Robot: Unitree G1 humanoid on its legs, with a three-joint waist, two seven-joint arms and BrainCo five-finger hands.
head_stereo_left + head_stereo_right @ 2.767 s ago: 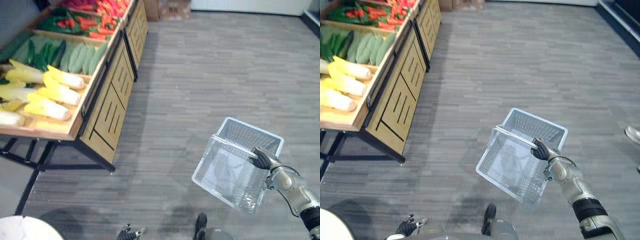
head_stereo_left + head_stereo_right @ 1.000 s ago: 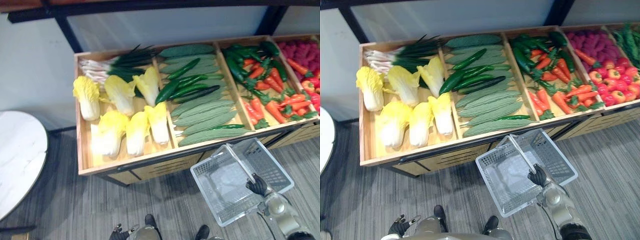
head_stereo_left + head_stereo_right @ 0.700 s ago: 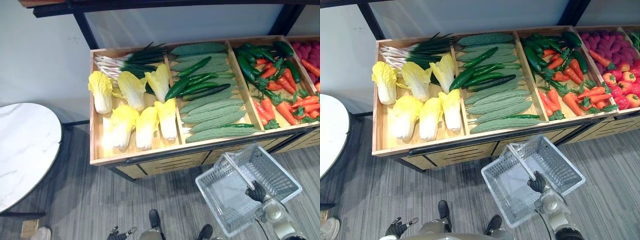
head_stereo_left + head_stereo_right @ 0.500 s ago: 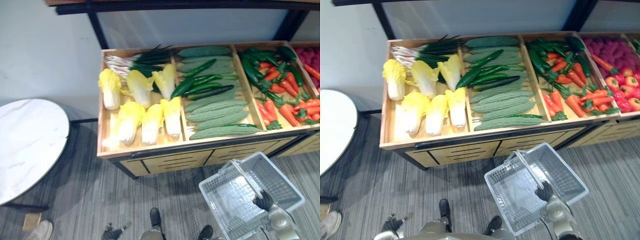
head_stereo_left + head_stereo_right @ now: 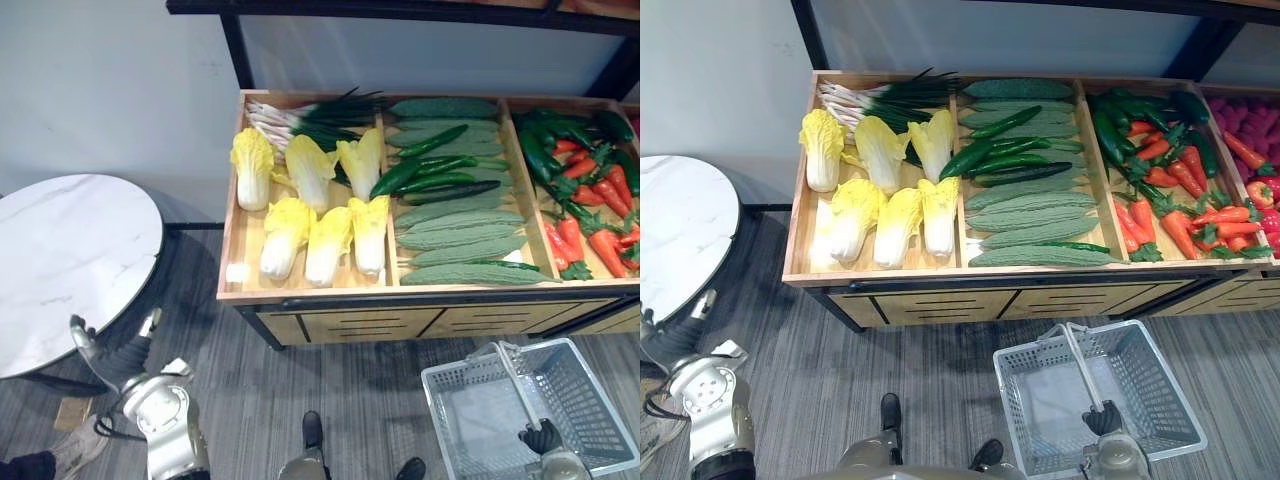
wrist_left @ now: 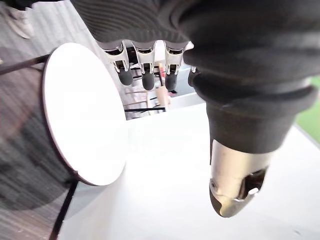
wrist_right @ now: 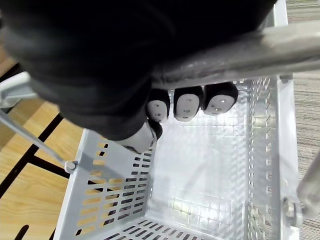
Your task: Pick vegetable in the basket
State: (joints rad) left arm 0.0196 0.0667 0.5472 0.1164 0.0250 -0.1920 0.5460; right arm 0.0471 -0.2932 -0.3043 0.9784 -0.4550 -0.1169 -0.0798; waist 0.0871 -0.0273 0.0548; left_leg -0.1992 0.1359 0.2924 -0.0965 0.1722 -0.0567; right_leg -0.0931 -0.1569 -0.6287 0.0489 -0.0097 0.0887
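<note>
While waiting at the vegetable stall with an empty basket

Looking down from head height onto a wooden stall point(image 5: 400, 293) split into compartments. From the robot's left: pale yellow cabbages point(image 5: 898, 225) with green onions point(image 5: 880, 95) behind them, then smooth cucumbers point(image 5: 1005, 155) above bumpy gourds point(image 5: 1030, 215), then carrots point(image 5: 1180, 230) among dark green peppers point(image 5: 1110, 135). All of it lying in the stall, none lifted out, none in either hand.

Low on the right, a grey mesh basket point(image 5: 1040, 405), just in front of the stall and apart from its front edge. Right hand point(image 5: 1102, 417) clenched around the handle point(image 5: 1080, 365), fingers point(image 7: 187, 104) curled under the bar. Carried mouth-up and close to the produce, probably to take a vegetable dropped straight in. Nothing inside but the bare floor.

Low on the left, beside a round white table point(image 5: 70, 260), left hand point(image 5: 115, 350) released, fingers point(image 6: 145, 70) straight, thumb apart, gripping nothing. Well apart from the stall, so in need of a long reach forward and to the right, with the cabbages nearest. Likely step in hand: bringing this free hand toward the stall, hence the carrying left to the other one. By the look of it, task barely begun.
</note>
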